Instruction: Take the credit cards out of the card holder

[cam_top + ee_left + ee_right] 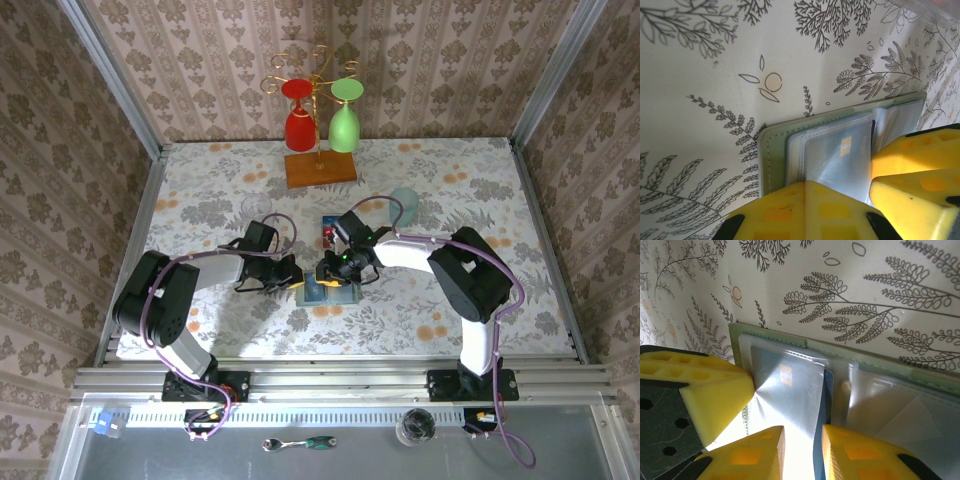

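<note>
The pale sage-green card holder (pixel 322 291) (pixel 772 150) (pixel 742 337) lies open and flat on the patterned tablecloth, clear pockets up. A silvery-blue credit card (pixel 840 155) (pixel 785 385) with a gold chip sits in one pocket, and a darker blue card edge (pixel 826 390) shows beside it. My left gripper (pixel 293 275) (pixel 805 184) is shut, its tip pressing on the holder's near pocket. My right gripper (pixel 330 272) (pixel 802 432) is open, its fingers astride the card's edge. Another red and blue card (pixel 328 232) lies on the table just beyond the holder.
A gold rack with a red and a green glass (pixel 320 110) stands on a wooden base (pixel 320 168) at the back. There is a pale teal cup (pixel 405 203) behind the right arm and a clear glass (pixel 255 207) behind the left. Metal frame rails edge the table.
</note>
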You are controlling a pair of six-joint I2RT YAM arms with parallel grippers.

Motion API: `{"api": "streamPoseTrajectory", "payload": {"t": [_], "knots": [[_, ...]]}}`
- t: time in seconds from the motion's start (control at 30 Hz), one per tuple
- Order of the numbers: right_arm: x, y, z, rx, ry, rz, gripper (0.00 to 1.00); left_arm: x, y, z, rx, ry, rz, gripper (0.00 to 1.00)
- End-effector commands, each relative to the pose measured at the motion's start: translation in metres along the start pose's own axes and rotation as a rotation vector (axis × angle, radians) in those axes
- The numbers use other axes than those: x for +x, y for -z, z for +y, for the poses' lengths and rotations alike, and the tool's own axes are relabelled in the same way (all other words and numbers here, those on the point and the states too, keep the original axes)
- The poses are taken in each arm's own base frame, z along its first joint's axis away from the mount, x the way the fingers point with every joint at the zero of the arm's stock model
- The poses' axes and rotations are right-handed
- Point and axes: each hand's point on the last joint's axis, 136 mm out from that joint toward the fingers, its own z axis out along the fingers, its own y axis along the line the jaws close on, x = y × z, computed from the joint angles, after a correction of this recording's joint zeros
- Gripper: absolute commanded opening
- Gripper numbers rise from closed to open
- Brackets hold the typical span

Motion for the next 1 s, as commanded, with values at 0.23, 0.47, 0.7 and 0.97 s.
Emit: {"api": "streamPoseTrajectory", "payload": {"t": [0.23, 0.47, 0.7, 0.97], "knots": [[0.01, -0.014, 0.003, -0.068, -0.044, 0.057, 0.2, 0.006, 0.001, 0.006, -0.013, 0.005, 0.015, 0.0], [0.012, -0.017, -0.009, -0.014, -0.058, 0.063, 0.23, 0.005, 0.002, 0.005, -0.011, 0.004, 0.011, 0.0], [0.014, -0.007, -0.03, 0.115, -0.04, 0.047, 0.23, 0.005, 0.002, 0.004, -0.011, 0.001, 0.01, 0.02], [0.008, 0.001, -0.019, 0.108, -0.004, 0.01, 0.23, 0.003, 0.003, 0.003, -0.008, -0.005, 0.005, 0.03]]}}
